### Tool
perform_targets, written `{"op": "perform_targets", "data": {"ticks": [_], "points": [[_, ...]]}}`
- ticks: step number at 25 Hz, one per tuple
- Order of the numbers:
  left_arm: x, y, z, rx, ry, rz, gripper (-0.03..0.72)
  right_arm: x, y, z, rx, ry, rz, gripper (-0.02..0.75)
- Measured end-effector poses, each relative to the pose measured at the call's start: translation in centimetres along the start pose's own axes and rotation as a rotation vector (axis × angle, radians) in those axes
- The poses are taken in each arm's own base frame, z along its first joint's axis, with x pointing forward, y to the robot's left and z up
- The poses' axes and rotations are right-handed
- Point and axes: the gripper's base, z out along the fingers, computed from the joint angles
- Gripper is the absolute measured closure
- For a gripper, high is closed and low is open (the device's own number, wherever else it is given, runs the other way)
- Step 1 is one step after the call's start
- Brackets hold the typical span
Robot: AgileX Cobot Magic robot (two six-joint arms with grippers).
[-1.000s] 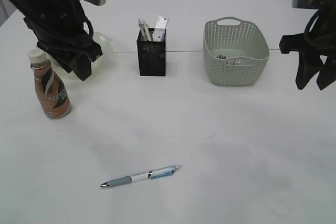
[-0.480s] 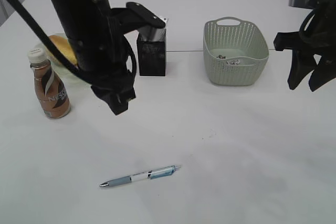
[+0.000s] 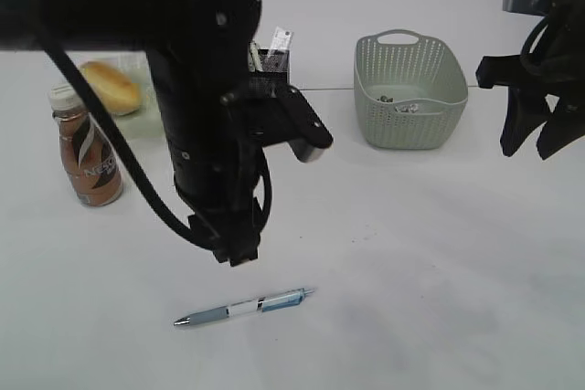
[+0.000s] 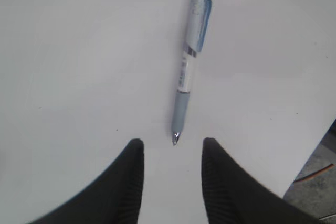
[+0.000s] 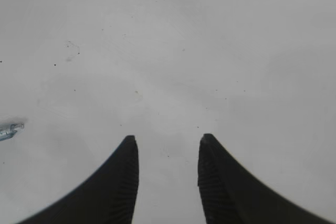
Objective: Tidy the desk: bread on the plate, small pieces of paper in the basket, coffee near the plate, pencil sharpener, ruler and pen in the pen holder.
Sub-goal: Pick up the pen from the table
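One pen [image 4: 188, 72], tip just ahead of the empty, parted left gripper [image 4: 172, 153].

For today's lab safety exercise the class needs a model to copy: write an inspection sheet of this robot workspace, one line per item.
Surface: white table, a few small dark specks.
Job's things: blue-and-white ballpoint pen lying loose; brown coffee bottle upright near the plate; bread roll on pale plate; black mesh pen holder with items; grey-green perforated basket holding small scraps.
Clutter: nothing seen.
Grippers: left tool open above the pen tip; right tool open, empty.
Cables: black cable on the left arm.
Surroundings: floor edge, orange strip.
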Motion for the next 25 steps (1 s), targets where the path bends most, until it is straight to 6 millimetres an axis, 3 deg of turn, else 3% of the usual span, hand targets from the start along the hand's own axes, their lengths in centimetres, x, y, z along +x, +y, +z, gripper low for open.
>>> {"op": "perform_targets", "data": {"ticks": [6, 11, 25], "points": [[-1.3, -1.2, 4.6, 0.019, 0.085, 0.049, 0.41, 0.0, 0.0, 0.0, 0.0, 0.0, 0.0, 0.455], [-2.1, -1.9, 6.9, 0.028, 0.099, 0.07, 0.411, 0.0, 0.0, 0.0, 0.0, 0.0, 0.0, 0.455], [-3.2, -2.0, 8.1, 0.026, 0.007, 0.054, 0.412, 0.0, 0.0, 0.0, 0.0, 0.0, 0.0, 0.455]]}}
